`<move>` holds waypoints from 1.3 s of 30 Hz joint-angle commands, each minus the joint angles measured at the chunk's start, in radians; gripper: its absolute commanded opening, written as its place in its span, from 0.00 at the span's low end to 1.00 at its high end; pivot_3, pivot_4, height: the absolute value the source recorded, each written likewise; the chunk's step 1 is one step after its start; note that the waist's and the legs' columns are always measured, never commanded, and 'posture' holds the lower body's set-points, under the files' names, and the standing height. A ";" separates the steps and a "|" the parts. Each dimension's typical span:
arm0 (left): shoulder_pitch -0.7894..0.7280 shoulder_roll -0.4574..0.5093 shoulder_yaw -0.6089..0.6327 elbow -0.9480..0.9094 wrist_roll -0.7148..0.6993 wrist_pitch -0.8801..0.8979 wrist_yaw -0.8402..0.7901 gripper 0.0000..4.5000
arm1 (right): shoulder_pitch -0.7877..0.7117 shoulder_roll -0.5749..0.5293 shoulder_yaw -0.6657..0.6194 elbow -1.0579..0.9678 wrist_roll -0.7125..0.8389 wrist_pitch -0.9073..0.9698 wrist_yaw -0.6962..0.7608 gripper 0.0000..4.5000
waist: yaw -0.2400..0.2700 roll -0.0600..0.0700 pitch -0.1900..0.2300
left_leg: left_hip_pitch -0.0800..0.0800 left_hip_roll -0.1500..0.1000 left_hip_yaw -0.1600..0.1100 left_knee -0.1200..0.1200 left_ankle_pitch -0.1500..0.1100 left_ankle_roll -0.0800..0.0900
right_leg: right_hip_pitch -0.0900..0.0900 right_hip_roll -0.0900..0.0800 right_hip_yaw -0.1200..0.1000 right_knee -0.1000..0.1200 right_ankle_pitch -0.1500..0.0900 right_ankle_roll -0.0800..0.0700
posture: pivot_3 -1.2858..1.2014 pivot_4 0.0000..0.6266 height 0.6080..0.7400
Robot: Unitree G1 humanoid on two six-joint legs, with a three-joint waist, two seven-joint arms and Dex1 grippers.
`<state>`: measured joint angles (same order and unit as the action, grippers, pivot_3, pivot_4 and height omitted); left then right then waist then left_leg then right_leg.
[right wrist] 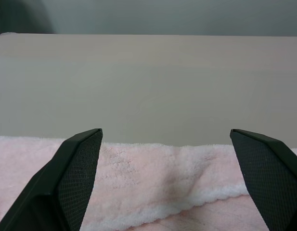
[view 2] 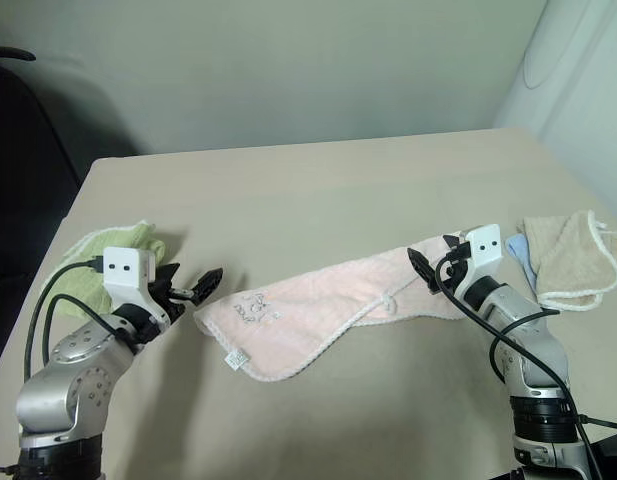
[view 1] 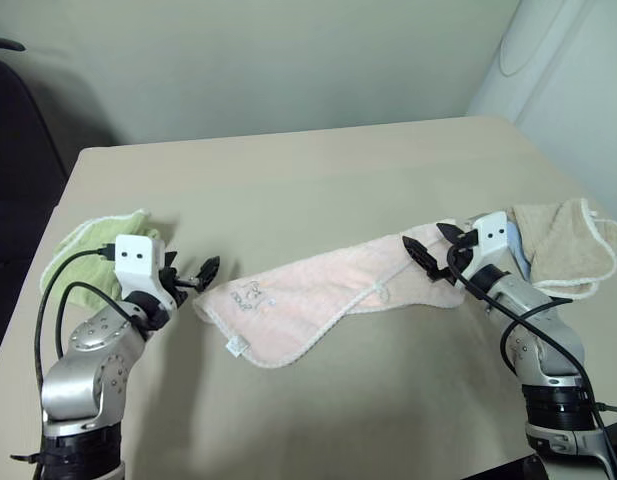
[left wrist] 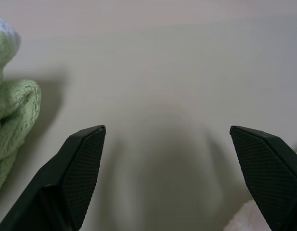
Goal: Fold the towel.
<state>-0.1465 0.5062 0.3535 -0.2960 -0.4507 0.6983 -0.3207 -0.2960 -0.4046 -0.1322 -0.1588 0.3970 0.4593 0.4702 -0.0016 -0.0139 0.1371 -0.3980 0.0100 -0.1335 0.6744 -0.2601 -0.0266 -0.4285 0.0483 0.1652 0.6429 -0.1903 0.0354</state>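
The pale pink towel (view 1: pixel 318 290) lies as a long rumpled strip across the middle of the table, with white edging, a small dark print and a little white tag (view 1: pixel 234 347) near its left end. My left gripper (view 1: pixel 188 268) hovers open just left of the towel's left end, with nothing between its fingers. In the left wrist view a pink corner (left wrist: pixel 239 221) shows beside one finger. My right gripper (view 1: pixel 435 245) stands open over the towel's right end. In the right wrist view, the towel (right wrist: pixel 153 173) lies just below the open right gripper (right wrist: pixel 166 132).
A light green towel (view 1: pixel 88 245) is bunched at the table's left edge, behind my left gripper. A beige towel with white trim (view 1: pixel 568 240) lies at the right edge, with something pale blue (view 1: pixel 523 255) beside it. The beige table (view 1: pixel 308 180) stretches bare beyond. A dark chair (view 1: pixel 13 150) stands at the left.
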 commanded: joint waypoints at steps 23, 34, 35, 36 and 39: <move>-0.093 -0.018 -0.101 0.081 0.061 -0.069 -0.045 1.00 | 0.081 -0.033 -0.056 -0.101 -0.020 -0.022 -0.043 1.00 | 0.000 0.000 0.000 | 0.000 0.000 0.000 0.000 0.000 0.000 | 0.000 0.000 0.000 0.000 0.000 0.001 | 0.52 0.24 0.96; -0.054 0.004 -0.077 -0.033 -0.004 -0.011 -0.077 1.00 | -0.164 -0.308 0.210 0.266 -0.442 -0.251 0.037 1.00 | 0.000 0.000 0.000 | 0.000 0.000 0.000 0.000 -0.001 0.001 | 0.000 -0.001 0.001 -0.001 0.006 0.010 | 0.52 0.24 0.96; -0.058 0.001 -0.080 -0.026 -0.001 -0.015 -0.075 1.00 | -0.196 -0.328 0.242 0.315 -0.480 -0.286 0.054 1.00 | 0.000 0.000 0.000 | 0.000 0.001 0.000 -0.001 -0.001 0.001 | 0.000 -0.001 0.001 -0.001 0.006 0.010 | 0.52 0.24 0.96; -0.060 -0.007 -0.087 -0.022 0.004 -0.020 -0.068 1.00 | -0.224 -0.348 0.267 0.369 -0.513 -0.327 0.069 1.00 | 0.000 0.000 0.000 | 0.000 0.001 0.000 -0.001 -0.001 0.001 | -0.001 -0.001 0.001 0.000 0.006 0.009 | 0.52 0.24 0.96; -0.052 -0.025 -0.092 -0.026 0.008 -0.030 -0.058 1.00 | -0.315 -0.400 0.348 0.546 -0.624 -0.481 0.096 1.00 | 0.001 0.000 0.000 | 0.000 0.002 0.000 -0.002 -0.001 0.001 | -0.001 -0.001 0.001 0.000 0.007 0.009 | 0.52 0.24 0.96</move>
<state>-0.1954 0.4837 0.2583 -0.2832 -0.4391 0.6852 -0.3847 -0.5791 -0.7733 0.1971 0.3326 -0.1690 0.0655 0.5506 -0.0006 -0.0137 0.1371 -0.3983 0.0120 -0.1335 0.6722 -0.2610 -0.0252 -0.4300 0.0477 0.1660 0.6425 -0.1835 0.0450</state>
